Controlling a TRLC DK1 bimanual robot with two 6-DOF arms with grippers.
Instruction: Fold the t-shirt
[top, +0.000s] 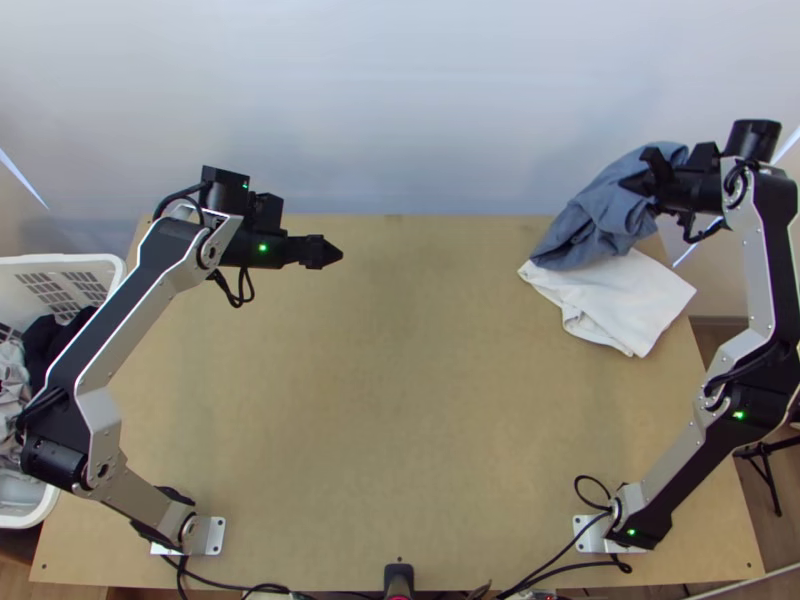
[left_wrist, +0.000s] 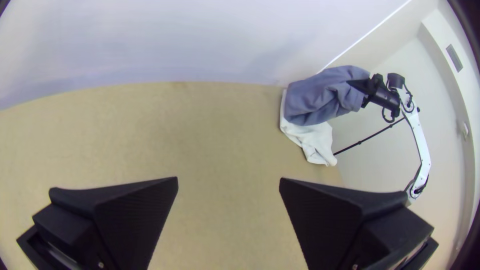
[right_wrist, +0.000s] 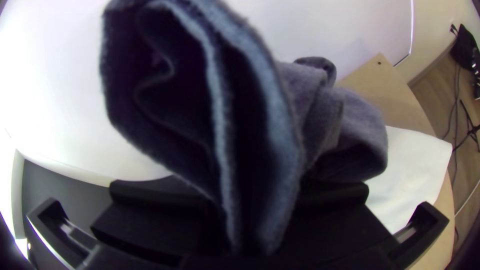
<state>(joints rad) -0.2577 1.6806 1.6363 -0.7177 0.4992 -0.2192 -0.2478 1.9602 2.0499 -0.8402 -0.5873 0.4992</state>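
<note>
My left gripper (top: 322, 252) is over the table's far left part; in the left wrist view the same gripper (left_wrist: 228, 179) has its two fingers wide apart with nothing between them. At the far right corner my right gripper (top: 645, 180) is shut on a blue-grey cloth (top: 600, 212), which is bunched and lies partly over a folded white cloth. In the right wrist view, thick folds of the blue-grey cloth (right_wrist: 255, 125) rise from between the fingers of the right gripper (right_wrist: 245, 220). Whether it is a t-shirt cannot be told from its bunched shape.
The white cloth (top: 625, 300) lies flat at the table's far right edge, under the blue-grey one. A white basket (top: 70, 262) with dark and grey cloths stands left of the table. Bare wood (top: 390, 380) spans the middle. A pale wall rises behind the far edge.
</note>
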